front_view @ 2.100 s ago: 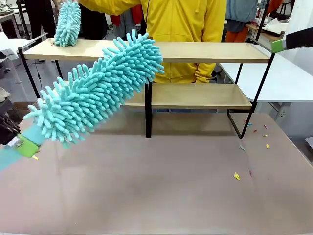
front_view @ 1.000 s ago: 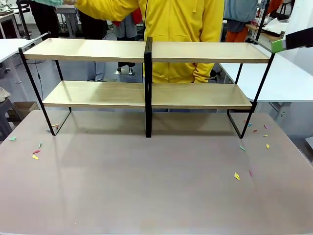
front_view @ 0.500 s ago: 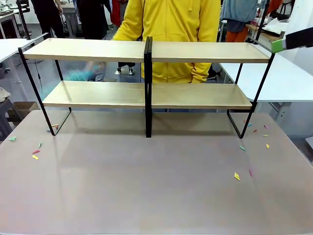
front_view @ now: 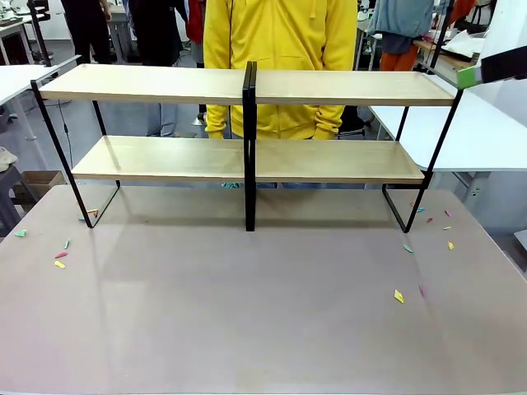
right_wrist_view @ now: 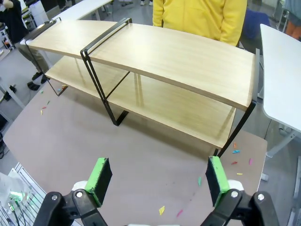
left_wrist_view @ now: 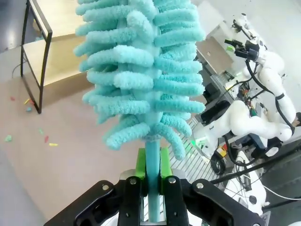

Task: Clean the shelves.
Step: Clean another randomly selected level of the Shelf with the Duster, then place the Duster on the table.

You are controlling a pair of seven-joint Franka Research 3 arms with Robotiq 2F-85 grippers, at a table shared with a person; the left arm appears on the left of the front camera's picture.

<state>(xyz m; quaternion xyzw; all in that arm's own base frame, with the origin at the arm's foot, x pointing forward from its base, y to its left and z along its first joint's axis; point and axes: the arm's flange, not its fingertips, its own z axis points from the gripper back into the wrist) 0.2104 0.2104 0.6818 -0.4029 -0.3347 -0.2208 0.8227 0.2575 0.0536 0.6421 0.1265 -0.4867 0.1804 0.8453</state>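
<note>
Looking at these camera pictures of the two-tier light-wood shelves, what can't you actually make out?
- The far ends of the two-tier light-wood shelves in a black frame: left wrist view, hidden behind the fluffy turquoise duster held in the left gripper.
- Fine dust on the boards: every view, too small to tell.
- What the small coloured scraps on the grey-brown tabletop are: front view, too small.
- The right gripper past its open fingers: right wrist view, cut off by the bottom edge.

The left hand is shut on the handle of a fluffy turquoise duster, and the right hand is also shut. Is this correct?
Not fully. The left hand is indeed shut on the fluffy turquoise duster, but the right hand is open: the right wrist view shows its green pads standing wide apart, holding nothing.
</note>
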